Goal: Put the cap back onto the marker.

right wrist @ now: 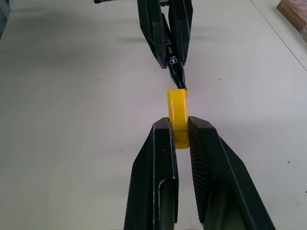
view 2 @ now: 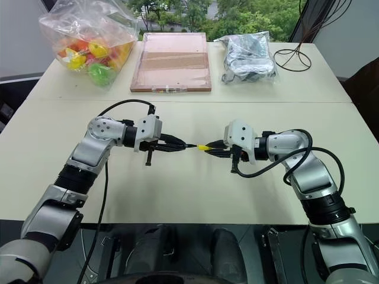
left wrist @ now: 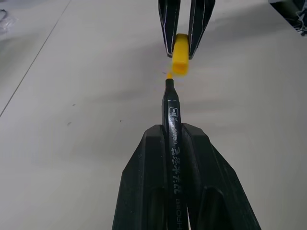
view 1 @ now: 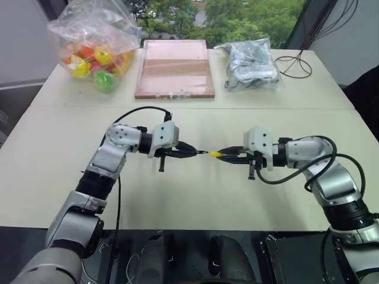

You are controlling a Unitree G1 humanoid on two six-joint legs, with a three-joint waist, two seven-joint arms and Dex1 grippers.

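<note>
Marker [view 1: 198,152] tip just left of cap [view 1: 217,154], above table [view 1: 189,195].

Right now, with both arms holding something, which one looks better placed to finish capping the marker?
Probably the right: its tool grips the cap with the opening facing the tip of the marker, held by the left tool.
</note>
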